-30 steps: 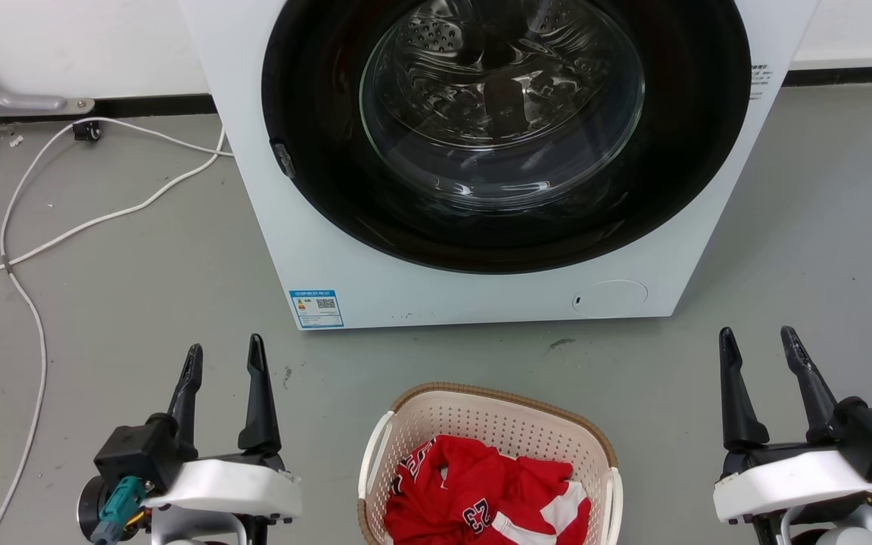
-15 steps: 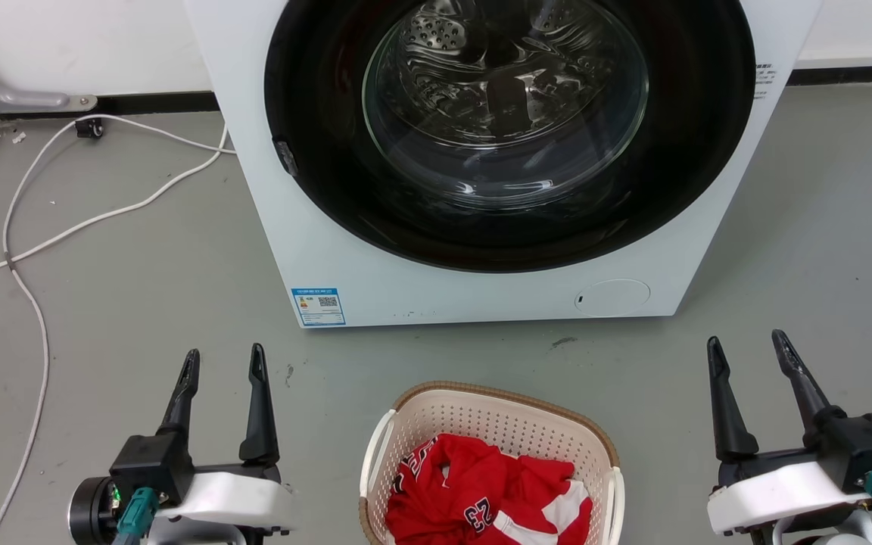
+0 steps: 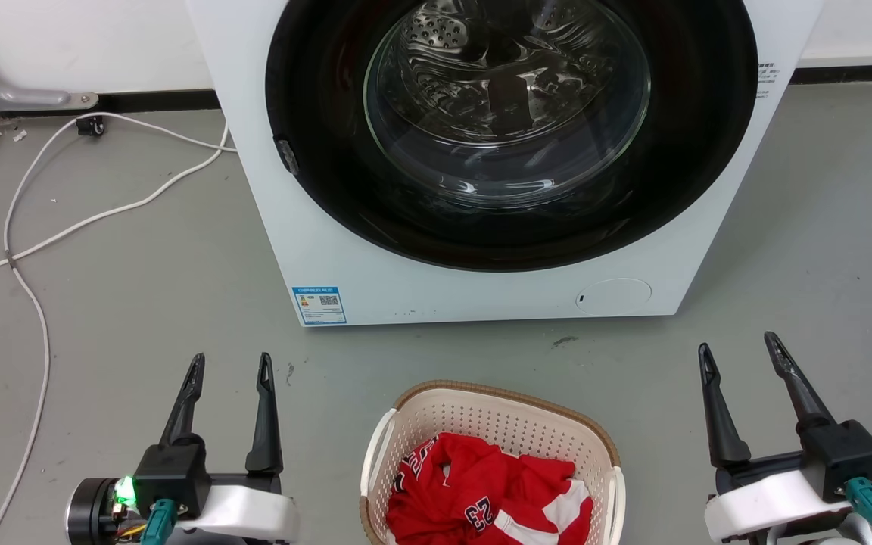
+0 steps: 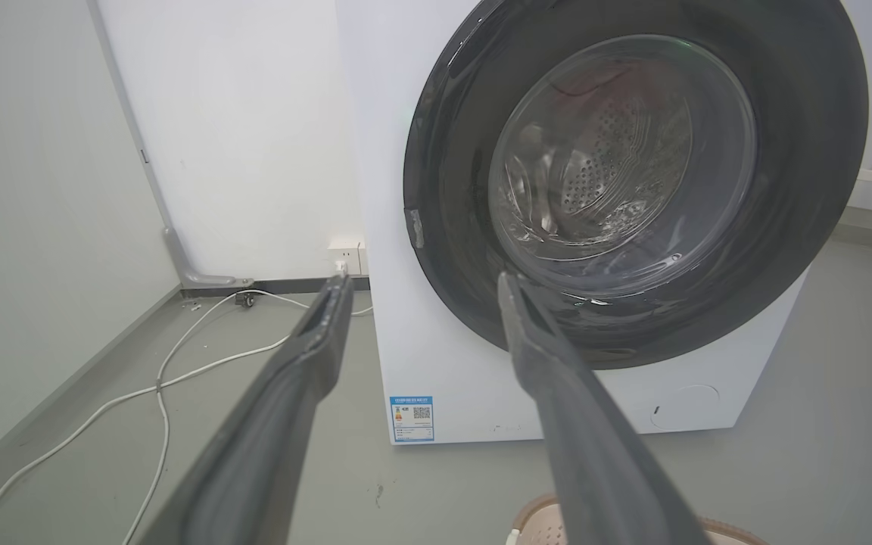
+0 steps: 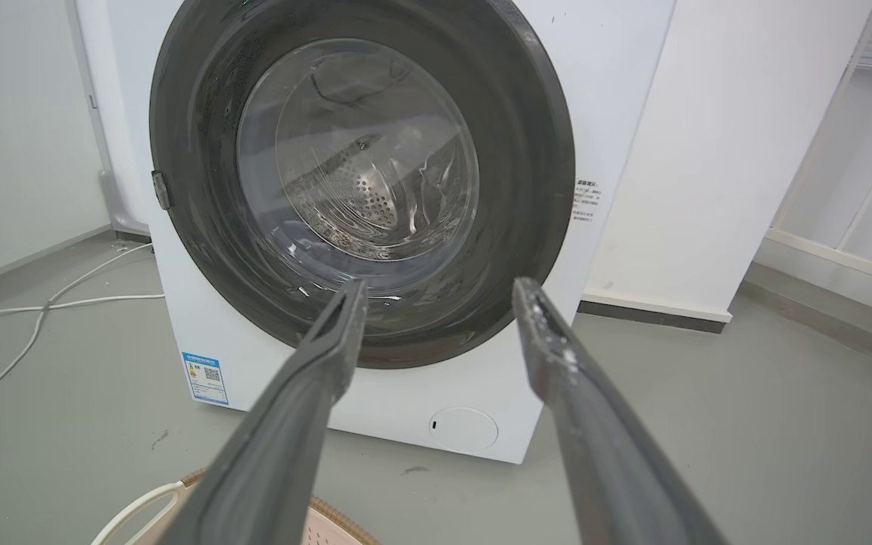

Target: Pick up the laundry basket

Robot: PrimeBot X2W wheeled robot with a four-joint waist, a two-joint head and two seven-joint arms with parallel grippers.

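The laundry basket (image 3: 504, 415), cream perforated plastic with a brown rim and white side handles, stands on the grey floor at the bottom centre of the head view, with red and white clothing (image 3: 481, 496) inside. My left gripper (image 3: 229, 365) is open to the basket's left, fingers pointing toward the washer. My right gripper (image 3: 738, 344) is open to its right. Neither touches the basket. A sliver of the basket rim (image 4: 538, 515) shows at the bottom of the left wrist view between the open left gripper (image 4: 421, 281) fingers, and the rim with a handle (image 5: 141, 509) shows below the open right gripper (image 5: 440, 286).
A white front-loading washer (image 3: 481, 291) with its round dark door shut stands just beyond the basket. White cables (image 3: 35, 242) trail over the floor at the left, toward the wall. Bare grey floor lies on either side of the basket.
Both grippers have drawn back and down in the head view, and their wrists have rolled. The basket has stayed where it was.
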